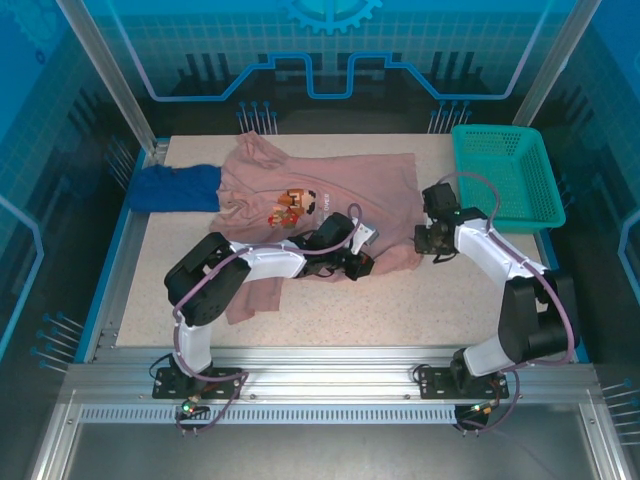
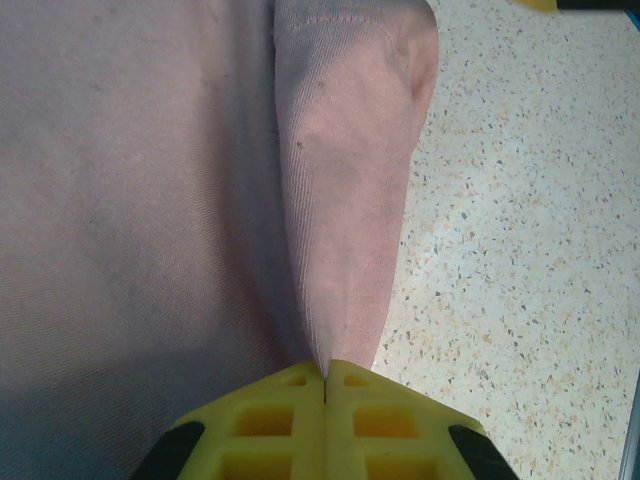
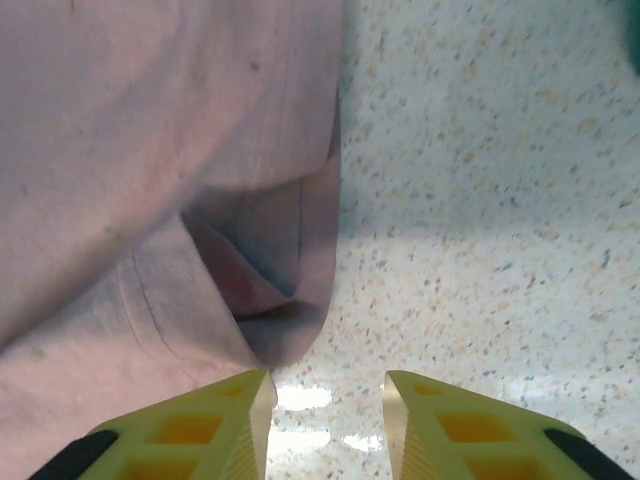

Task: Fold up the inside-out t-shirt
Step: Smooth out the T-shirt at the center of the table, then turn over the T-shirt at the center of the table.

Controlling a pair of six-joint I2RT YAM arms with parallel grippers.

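Left arm: it reaches from its base at the near edge toward the centre of the tabletop (image 1: 400, 310). The left hand (image 1: 358, 262) sits low over the near hem of the inside-out t-shirt (image 1: 330, 190).

Left wrist view: the left hand (image 2: 325, 372) has its yellow fingers pressed together, clamped on a raised ridge of the inside-out t-shirt (image 2: 150, 200). The ridge runs away from the fingertips and ends in a rounded fold. Speckled tabletop (image 2: 520, 250) lies bare on its right.

Right arm: the right hand (image 1: 425, 240) stands at the garment's right edge, near its near corner.

Right wrist view: the right hand (image 3: 325, 385) has its fingers apart with nothing between them, and glossy tabletop (image 3: 480, 200) shows in the gap. A folded-under corner of the inside-out t-shirt (image 3: 130, 150) lies just ahead of the left finger. Whether cloth and finger touch cannot be told.

Garment: dusty pink, it lies spread across the middle and far part of the tabletop, partly rumpled. An orange-red mark (image 1: 295, 205) shows near its centre. A strip of it trails toward the near left, beside the left arm.

Far left: a dark blue cloth (image 1: 175, 187) lies bunched, touching the garment's left sleeve.

Far right: a green basket (image 1: 505, 180) stands on the tabletop, apart from the garment.
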